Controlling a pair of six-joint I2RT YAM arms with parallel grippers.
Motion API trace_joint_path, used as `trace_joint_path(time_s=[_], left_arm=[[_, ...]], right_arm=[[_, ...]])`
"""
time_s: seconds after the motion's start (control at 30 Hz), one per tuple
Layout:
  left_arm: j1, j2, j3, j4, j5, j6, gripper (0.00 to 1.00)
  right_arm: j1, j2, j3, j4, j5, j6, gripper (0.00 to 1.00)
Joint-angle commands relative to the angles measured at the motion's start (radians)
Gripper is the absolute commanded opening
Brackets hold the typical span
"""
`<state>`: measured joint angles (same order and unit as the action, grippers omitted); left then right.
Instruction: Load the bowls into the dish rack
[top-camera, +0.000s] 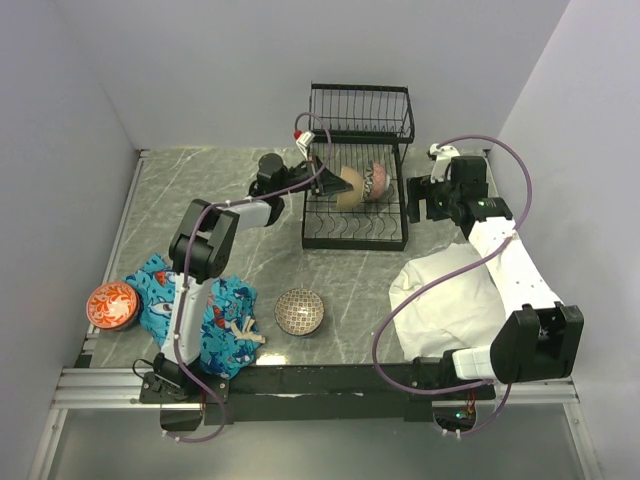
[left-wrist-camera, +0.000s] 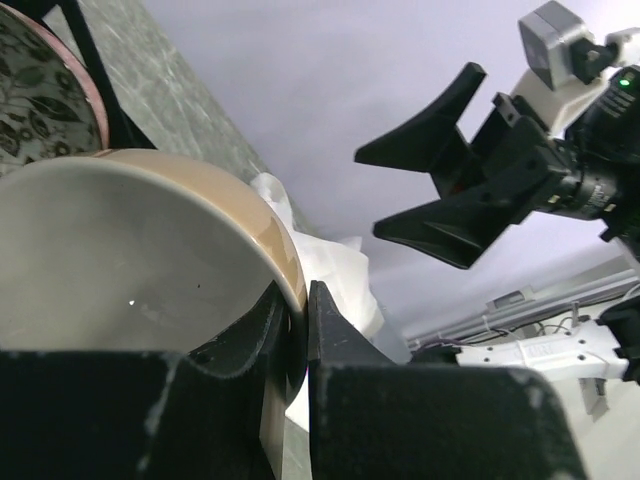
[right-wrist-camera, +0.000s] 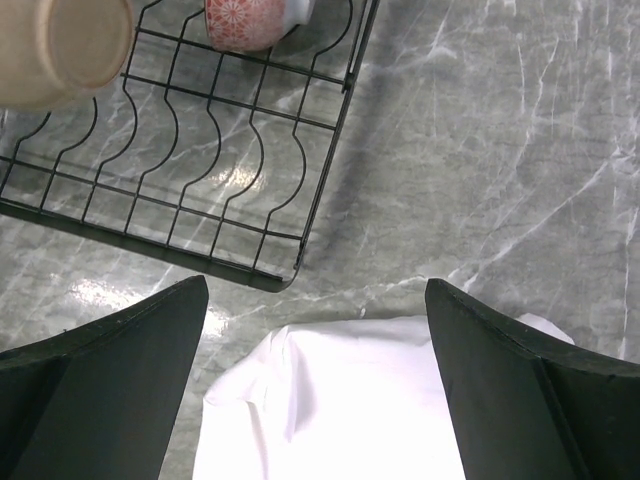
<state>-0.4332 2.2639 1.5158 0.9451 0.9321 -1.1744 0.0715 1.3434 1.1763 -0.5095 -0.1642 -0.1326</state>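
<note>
The black wire dish rack (top-camera: 356, 215) stands at the back middle of the table. My left gripper (top-camera: 330, 181) is shut on the rim of a tan bowl (top-camera: 349, 187) and holds it on edge over the rack's base, beside a pink patterned bowl (top-camera: 373, 181) that stands in the slots. In the left wrist view the tan bowl (left-wrist-camera: 130, 250) is pinched between my fingers (left-wrist-camera: 330, 320). My right gripper (top-camera: 417, 196) is open and empty just right of the rack; its wrist view shows the rack's corner (right-wrist-camera: 285, 270). A brown patterned bowl (top-camera: 299, 311) and an orange bowl (top-camera: 111, 304) sit on the table.
A white cloth (top-camera: 445, 300) lies at the right front, below my right gripper (right-wrist-camera: 315, 300). A blue patterned cloth (top-camera: 205, 310) lies at the left front next to the orange bowl. The rack's raised upper basket (top-camera: 360, 113) is behind the held bowl.
</note>
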Motion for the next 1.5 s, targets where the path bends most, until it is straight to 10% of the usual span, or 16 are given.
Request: trace_joint_path(time_s=[0.0, 0.3, 0.8, 1.47], left_arm=[[-0.012, 0.032, 0.131, 0.080, -0.033, 0.025, 0.01], [-0.047, 0.118, 0.235, 0.050, -0.032, 0.099, 0.01], [-0.113, -0.020, -0.019, 0.184, -0.177, 0.234, 0.01], [-0.121, 0.169, 0.291, -0.063, -0.254, 0.513, 0.01]], right_arm=[[-0.002, -0.053, -0.013, 0.005, 0.018, -0.015, 0.97], [-0.002, -0.058, -0.041, 0.008, 0.012, -0.005, 0.97], [-0.006, -0.032, -0.027, -0.021, -0.015, -0.002, 0.97], [-0.004, -0.033, -0.061, 0.000, -0.021, 0.021, 0.97]])
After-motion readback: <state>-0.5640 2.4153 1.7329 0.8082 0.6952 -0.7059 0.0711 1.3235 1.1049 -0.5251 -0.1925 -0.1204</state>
